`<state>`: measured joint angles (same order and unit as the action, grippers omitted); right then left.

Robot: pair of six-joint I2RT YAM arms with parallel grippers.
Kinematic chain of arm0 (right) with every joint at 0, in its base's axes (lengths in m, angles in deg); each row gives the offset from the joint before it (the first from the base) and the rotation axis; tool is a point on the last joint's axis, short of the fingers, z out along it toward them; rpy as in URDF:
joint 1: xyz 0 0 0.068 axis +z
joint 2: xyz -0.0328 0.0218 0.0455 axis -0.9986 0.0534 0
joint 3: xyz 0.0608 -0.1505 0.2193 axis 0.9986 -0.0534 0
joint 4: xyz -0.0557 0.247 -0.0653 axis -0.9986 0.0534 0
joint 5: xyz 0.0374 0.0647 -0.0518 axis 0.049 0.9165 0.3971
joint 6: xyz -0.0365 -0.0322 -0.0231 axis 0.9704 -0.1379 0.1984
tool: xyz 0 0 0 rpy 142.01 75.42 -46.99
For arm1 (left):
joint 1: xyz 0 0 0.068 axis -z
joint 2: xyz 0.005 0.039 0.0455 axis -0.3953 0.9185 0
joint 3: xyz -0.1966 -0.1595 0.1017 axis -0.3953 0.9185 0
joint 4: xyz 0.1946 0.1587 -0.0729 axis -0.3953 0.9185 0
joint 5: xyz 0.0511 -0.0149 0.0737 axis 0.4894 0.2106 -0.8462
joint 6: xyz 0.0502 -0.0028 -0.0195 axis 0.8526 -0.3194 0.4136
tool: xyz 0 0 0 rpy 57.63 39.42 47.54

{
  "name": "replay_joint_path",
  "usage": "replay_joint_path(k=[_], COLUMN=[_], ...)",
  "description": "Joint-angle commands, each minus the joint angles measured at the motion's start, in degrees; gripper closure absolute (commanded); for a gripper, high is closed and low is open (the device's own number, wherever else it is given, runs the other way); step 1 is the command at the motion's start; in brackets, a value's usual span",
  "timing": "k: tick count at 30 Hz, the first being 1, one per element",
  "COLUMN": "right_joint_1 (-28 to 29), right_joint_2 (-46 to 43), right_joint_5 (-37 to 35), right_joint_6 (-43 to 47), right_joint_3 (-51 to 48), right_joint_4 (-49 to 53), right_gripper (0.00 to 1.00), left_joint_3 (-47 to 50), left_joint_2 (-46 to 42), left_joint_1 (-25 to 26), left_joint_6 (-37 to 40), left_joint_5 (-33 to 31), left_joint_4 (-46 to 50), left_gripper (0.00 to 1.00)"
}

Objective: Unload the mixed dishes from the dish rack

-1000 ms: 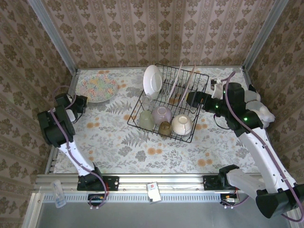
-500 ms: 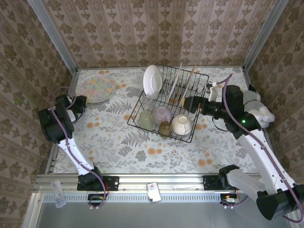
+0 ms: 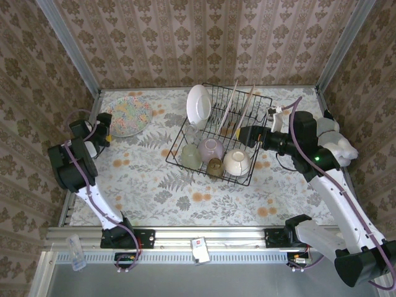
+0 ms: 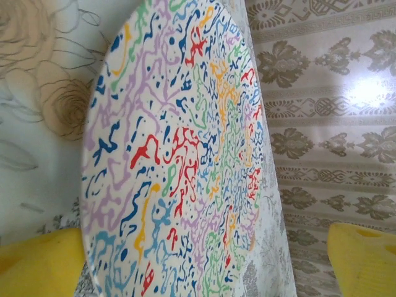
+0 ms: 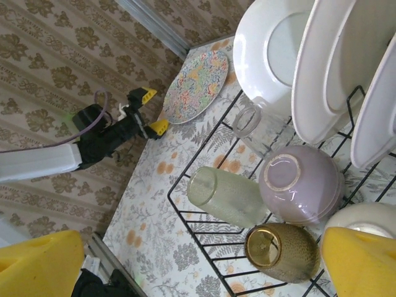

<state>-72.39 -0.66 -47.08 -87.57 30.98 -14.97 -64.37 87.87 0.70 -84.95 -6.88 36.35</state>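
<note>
Left gripper (image 3: pixel 106 127) gapes open at the edge of the speckled plate (image 3: pixel 127 114), flat at ten o'clock; right gripper (image 3: pixel 242 133), jaws wide, faces the dish rack (image 5: pixel 198 235) at centre — straddle one upright plate (image 5: pixel 334 62) squarely; lift straight.

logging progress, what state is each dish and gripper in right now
multicolour speckled round plate, flat on the table, ungripped
left gripper, open at that plate's rim
right gripper, open, over the rack
black wire dish rack, loaded
white round plates, upright in slots
lilac bowl, base turned up
cream bowl, base turned up
pale glass tumbler, tipped over
small amber cup, tipped over
</note>
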Motion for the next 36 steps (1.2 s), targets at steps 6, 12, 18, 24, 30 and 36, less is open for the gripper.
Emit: replay_joint_path(k=[6, 12, 18, 24, 30, 36], right_joint_1=[0.8, 1.0, 2.5, 4.8, 6.3, 6.5], right_joint_2=[1.7, 3.1, 6.6, 13.1, 21.2, 28.7], right_joint_5=[-5.9, -13.2, -22.5, -33.0, -40.3, -44.6], right_joint_6=[1.2, 1.4, 2.3, 2.9, 0.5, -3.7], right_joint_3=[2.5, 4.9, 8.2, 13.6, 19.5, 24.2], right_joint_4=[0.8, 4.4, 6.8, 9.7, 10.2, 10.5], right_gripper=[0.00, 0.01, 0.06, 0.11, 0.17, 0.28], left_joint_3=[2.1, 2.1, 1.4, -1.6, -0.4, 7.6], left_joint_2=[-11.9, -24.1, -40.0, -50.0, -60.4, -69.2], left_joint_1=[-0.7, -0.3, 3.3, 8.6, 15.8, 26.1], left_joint_6=[4.1, 5.4, 11.8, 23.8, 34.3, 39.0], left_joint_5=[-10.5, -16.8, -15.7, -4.2, 11.3, 13.4], left_joint_4=[23.0, 37.9, 44.3, 48.8, 46.5, 37.1], left_gripper=[0.00, 0.00, 0.00, 0.00, 0.00, 0.00])
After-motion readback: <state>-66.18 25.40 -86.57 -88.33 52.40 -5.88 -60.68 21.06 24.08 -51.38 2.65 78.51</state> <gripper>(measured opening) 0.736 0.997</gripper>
